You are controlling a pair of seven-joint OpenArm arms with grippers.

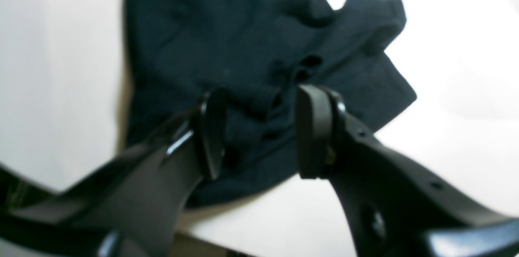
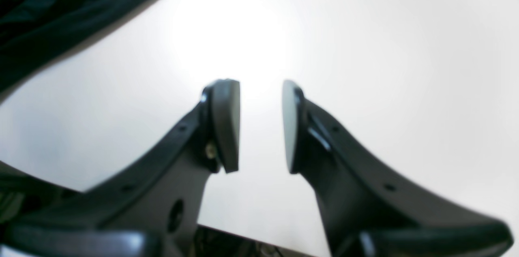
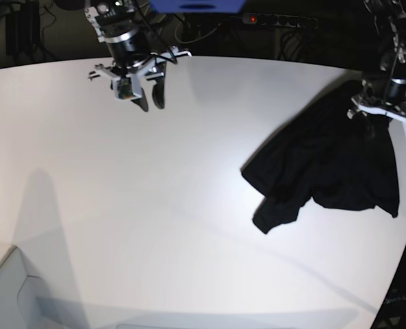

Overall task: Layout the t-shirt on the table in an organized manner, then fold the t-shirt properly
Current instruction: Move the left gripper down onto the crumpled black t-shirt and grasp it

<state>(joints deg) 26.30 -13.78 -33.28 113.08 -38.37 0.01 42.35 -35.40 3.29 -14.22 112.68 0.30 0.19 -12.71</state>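
Observation:
The black t-shirt [image 3: 326, 164] lies crumpled in a heap on the right side of the white table [image 3: 155, 205], near its far right edge. No print or neck label shows. My left gripper [image 3: 384, 115] is at the shirt's far edge. In the left wrist view the left gripper [image 1: 261, 135] is open, with bunched folds of the t-shirt [image 1: 227, 34] lying between and under the fingers. My right gripper [image 3: 150, 103] hovers far away at the table's back left. In the right wrist view the right gripper [image 2: 260, 127] is open and empty over the bare table [image 2: 365, 26], and a t-shirt corner [image 2: 61, 5] shows at top left.
The table's curved edge runs close by the shirt on the right [image 3: 404, 226]. Dark clutter and a power strip [image 3: 278, 20] stand behind the table. A pale box corner [image 3: 7, 295] sits at the lower left.

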